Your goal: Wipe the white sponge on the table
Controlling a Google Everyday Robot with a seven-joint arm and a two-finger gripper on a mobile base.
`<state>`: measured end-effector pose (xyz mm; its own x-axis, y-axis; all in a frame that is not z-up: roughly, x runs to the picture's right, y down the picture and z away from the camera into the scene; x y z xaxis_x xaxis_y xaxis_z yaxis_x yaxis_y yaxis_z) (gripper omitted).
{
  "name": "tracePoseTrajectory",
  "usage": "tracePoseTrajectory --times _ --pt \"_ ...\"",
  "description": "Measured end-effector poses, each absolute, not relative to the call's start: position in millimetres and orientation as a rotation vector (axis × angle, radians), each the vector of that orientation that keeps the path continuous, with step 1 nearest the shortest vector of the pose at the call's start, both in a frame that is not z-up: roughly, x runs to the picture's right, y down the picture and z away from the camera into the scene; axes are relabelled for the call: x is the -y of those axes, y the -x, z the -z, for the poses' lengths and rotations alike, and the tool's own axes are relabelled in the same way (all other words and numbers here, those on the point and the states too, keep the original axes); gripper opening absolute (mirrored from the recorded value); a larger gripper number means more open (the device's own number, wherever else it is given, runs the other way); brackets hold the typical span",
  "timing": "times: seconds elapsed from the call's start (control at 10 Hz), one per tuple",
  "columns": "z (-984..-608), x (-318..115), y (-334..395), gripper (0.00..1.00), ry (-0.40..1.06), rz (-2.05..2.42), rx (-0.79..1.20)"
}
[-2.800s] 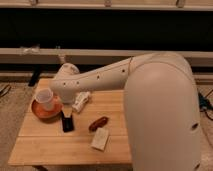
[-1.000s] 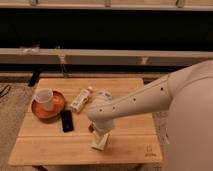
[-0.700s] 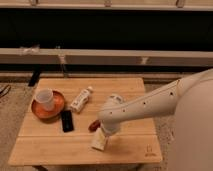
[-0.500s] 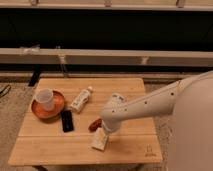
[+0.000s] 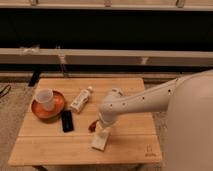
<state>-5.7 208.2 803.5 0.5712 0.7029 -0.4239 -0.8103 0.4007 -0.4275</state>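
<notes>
The white sponge (image 5: 98, 141) lies flat on the light wooden table (image 5: 50, 150), near its front edge and a little right of centre. My white arm reaches in from the right and bends down at the wrist. The gripper (image 5: 103, 129) points down onto the sponge's far end, right at it or touching it. The wrist hides where they meet.
A small red object (image 5: 93, 125) lies just left of the gripper. Further left are a black phone (image 5: 66, 120), a white capped bottle (image 5: 81, 99), and an orange bowl (image 5: 36, 111) holding a white cup (image 5: 45, 98). A low ledge runs behind the table.
The arm has swung across from the bowl side to the sponge. Over the last second the wrist shifted slightly right while the gripper stayed at the sponge. The sponge has not moved.
</notes>
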Motion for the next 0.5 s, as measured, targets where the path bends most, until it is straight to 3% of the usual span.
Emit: tracePoseTrajectory --times 0.5 --pt "-825.0 -215.8 23.4 0.71 0.726 -0.909 -0.167"
